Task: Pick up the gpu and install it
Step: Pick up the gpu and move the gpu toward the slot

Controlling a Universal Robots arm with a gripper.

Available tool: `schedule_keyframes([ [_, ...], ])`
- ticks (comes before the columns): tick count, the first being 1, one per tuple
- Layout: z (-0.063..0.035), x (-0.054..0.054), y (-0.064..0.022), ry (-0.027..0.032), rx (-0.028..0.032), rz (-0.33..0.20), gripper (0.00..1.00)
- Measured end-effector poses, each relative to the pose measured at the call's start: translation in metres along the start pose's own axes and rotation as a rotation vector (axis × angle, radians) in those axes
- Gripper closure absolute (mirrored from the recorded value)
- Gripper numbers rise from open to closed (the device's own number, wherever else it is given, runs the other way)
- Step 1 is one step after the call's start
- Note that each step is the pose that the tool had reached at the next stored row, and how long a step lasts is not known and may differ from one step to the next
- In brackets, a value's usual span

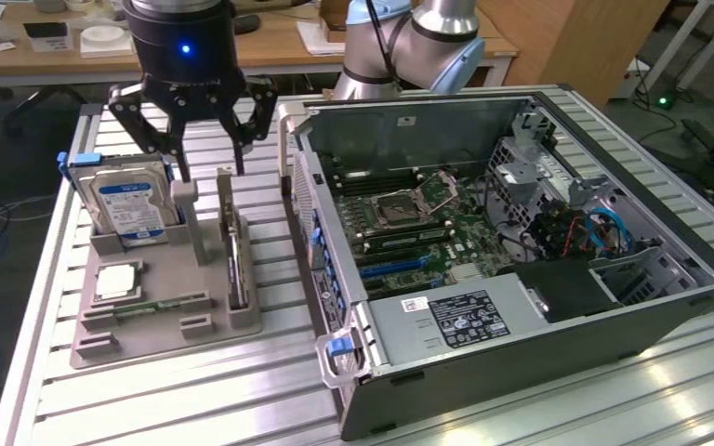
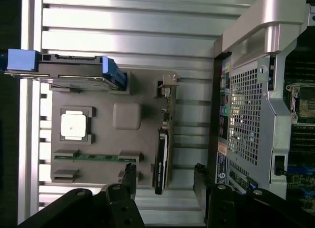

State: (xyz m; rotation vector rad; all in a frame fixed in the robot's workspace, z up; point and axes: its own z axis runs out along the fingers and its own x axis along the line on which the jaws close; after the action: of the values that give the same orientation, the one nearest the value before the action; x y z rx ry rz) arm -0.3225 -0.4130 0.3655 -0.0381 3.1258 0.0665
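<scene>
The gpu [image 1: 231,253] stands on edge in a slot of the grey parts holder [image 1: 146,342], a thin dark card with a metal bracket end. In the wrist view the gpu [image 2: 164,151] appears edge-on. My gripper [image 1: 213,173] hangs well above the card, open, with nothing between its fingers. Seen from the wrist, the gripper [image 2: 164,181] has one dark finger on each side of the card's line. The open computer case [image 1: 482,367] lies to the exterior view's right of the holder, with its motherboard [image 1: 413,223] exposed.
On the holder are also a hard drive [image 1: 130,206] with a blue-white label, a processor chip [image 1: 118,281] and a green memory stick [image 1: 159,305]. The case's side wall [image 2: 246,119] rises close beside the gpu. All stands on a slatted aluminium table [image 1: 208,400].
</scene>
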Motion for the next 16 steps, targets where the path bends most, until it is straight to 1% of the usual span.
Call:
schedule_keyframes([
  [16, 0.008, 0.0002, -0.0013, 0.0001, 0.0001, 0.0, 0.41],
])
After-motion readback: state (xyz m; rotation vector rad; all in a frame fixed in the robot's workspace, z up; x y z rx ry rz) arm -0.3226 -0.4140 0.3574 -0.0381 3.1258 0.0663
